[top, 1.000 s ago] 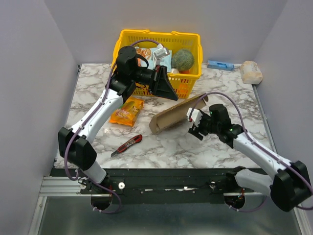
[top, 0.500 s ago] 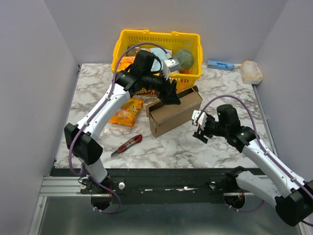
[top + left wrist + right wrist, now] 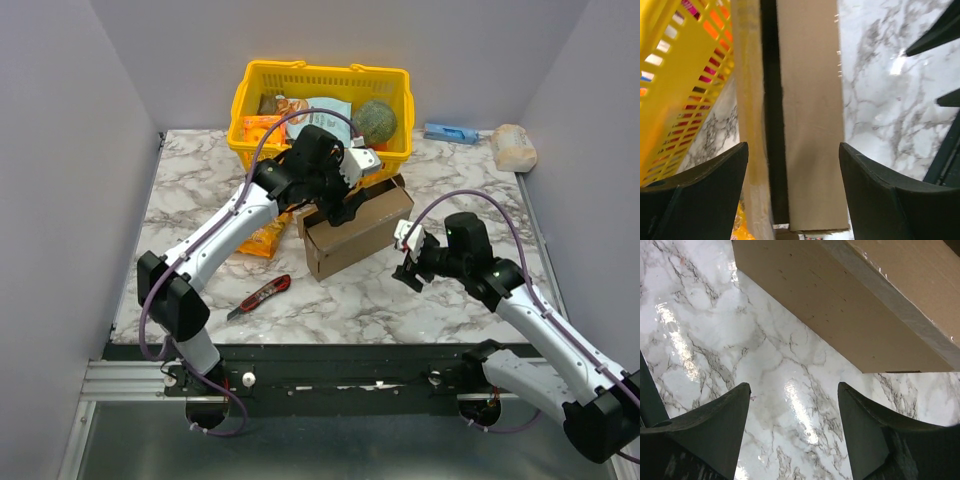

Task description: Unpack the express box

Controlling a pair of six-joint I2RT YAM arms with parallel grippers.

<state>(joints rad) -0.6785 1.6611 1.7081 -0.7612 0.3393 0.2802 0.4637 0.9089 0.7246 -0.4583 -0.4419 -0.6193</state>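
Observation:
The express box (image 3: 358, 232) is a plain brown cardboard mailer resting on the marble table just in front of the yellow basket. My left gripper (image 3: 336, 208) hovers over its top left end, open. In the left wrist view the box (image 3: 810, 125) lies between the spread jaws of that gripper (image 3: 792, 147), with a dark slit beside its flap, and neither finger touches it. My right gripper (image 3: 408, 262) stands open just right of the box, over bare marble. In the right wrist view the box (image 3: 840, 305) is ahead of this gripper (image 3: 794, 387), which holds nothing.
The yellow basket (image 3: 322, 70), seen also in the left wrist view (image 3: 670, 75), stands behind the box and holds several items. An orange snack packet (image 3: 262, 240) and a red utility knife (image 3: 260, 297) lie to the left. A blue item (image 3: 450, 132) and a beige packet (image 3: 514, 147) lie at the back right.
My left gripper has opened and swung from the basket's front down over the box. The box, tipped a second ago, now sits flat. My right gripper has risen slightly.

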